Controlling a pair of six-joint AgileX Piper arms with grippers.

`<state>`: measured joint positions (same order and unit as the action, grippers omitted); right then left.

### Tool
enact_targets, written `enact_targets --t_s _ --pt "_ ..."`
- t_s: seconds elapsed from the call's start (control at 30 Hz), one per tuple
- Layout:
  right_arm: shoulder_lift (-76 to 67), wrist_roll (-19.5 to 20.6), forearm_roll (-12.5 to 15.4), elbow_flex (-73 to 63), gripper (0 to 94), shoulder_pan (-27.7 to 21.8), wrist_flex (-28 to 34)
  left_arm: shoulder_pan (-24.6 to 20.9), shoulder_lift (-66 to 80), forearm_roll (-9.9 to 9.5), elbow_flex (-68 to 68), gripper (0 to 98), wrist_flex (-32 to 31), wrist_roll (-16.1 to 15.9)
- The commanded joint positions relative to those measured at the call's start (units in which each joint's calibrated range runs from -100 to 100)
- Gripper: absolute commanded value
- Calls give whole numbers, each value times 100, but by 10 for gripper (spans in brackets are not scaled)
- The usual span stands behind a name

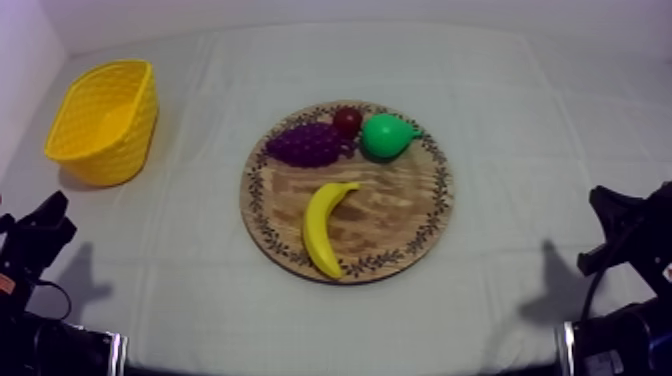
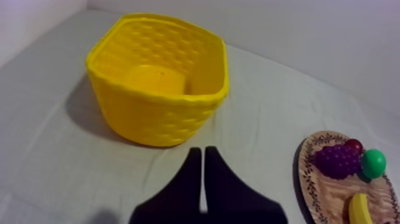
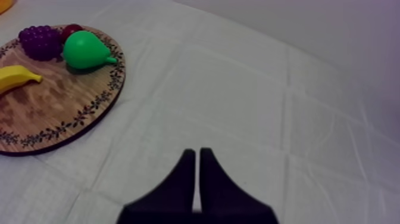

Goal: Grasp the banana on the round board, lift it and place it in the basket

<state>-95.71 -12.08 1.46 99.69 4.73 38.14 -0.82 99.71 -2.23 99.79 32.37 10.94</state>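
Grey-white cloth; banana on board, basket well apart; left hand narrow facing basket, right hand narrow near board

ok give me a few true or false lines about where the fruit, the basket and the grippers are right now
1. The banana lies on the board. True.
2. The basket stands to the left of the board. True.
3. The pear is in the basket. False: it sits on the board beside the grapes.
4. The left gripper holds the banana. False: it is shut on nothing, near the basket.
5. The right gripper is shut on nothing. True.
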Motion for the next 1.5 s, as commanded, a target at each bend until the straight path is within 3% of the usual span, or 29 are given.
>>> enact_targets --t_s 0.0,0.73,0.9,1.07,1.3,1.47 --pt "-4 -1 3 -3 5 1 0 -2 4 1 -1 1 -3 -2" --pt "-4 -5 3 -3 5 1 0 -2 4 1 -1 1 -3 0" --pt "-4 -2 3 -3 5 1 0 -82 4 -3 -1 1 -3 -552" --pt "-4 -2 3 -3 5 1 0 -101 -26 -7 -1 8 24 -731" --pt "-4 -4 3 -3 5 1 0 266 -769 -55 -482 17 -330 -495" --pt "-4 -4 3 -3 5 1 0 890 -1669 -151 -2487 4 361 23"
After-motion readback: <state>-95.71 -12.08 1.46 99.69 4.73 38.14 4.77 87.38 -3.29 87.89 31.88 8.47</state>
